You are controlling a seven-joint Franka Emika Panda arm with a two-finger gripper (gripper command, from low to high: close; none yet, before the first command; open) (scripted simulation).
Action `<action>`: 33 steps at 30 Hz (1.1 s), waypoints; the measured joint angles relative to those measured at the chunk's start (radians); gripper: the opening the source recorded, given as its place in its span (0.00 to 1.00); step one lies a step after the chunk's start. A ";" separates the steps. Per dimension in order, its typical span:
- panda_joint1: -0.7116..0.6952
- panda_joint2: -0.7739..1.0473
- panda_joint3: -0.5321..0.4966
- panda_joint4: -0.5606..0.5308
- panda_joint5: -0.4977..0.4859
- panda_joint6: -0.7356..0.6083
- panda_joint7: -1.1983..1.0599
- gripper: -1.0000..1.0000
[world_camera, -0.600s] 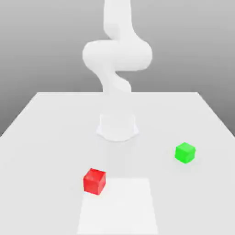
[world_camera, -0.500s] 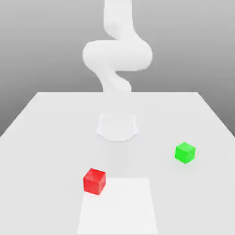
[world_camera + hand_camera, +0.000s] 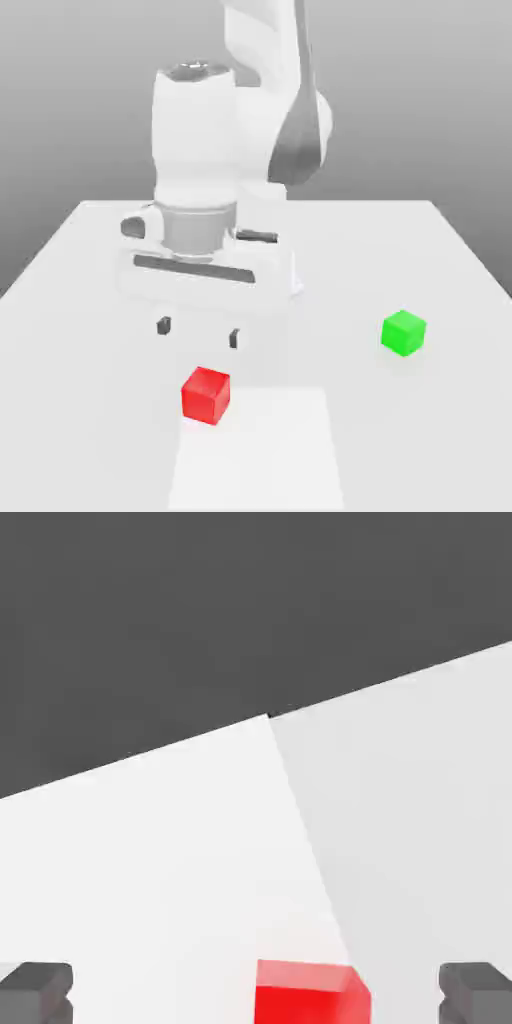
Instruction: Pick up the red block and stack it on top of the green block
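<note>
The red block [image 3: 206, 394] rests on the white table near the front, toward the exterior view's left. Over on the exterior view's right lies the green block [image 3: 403, 332], by itself. My gripper [image 3: 198, 332] hangs just behind and above the red block, its two dark fingertips [image 3: 163, 325] spread wide apart with nothing between them. In the hand view the red block [image 3: 308, 992] lies between the two fingertips [image 3: 36, 990], a little off centre, and is not touched.
The white table [image 3: 90, 300] stretches wide around both blocks. A brighter square patch [image 3: 260, 450] marks its front, right beside the red block. The arm's white body [image 3: 215, 190] rises behind my gripper.
The arm has swung forward and down, so the hand now hangs close behind the red block. Both blocks lie where they were.
</note>
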 joint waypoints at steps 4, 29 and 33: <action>-0.008 0.158 0.009 0.003 0.028 0.131 -0.015 0.50; 0.295 -0.135 0.186 -0.068 0.143 -0.086 -0.210 0.00; 0.488 -0.203 0.266 -0.096 0.202 -0.123 -0.317 0.00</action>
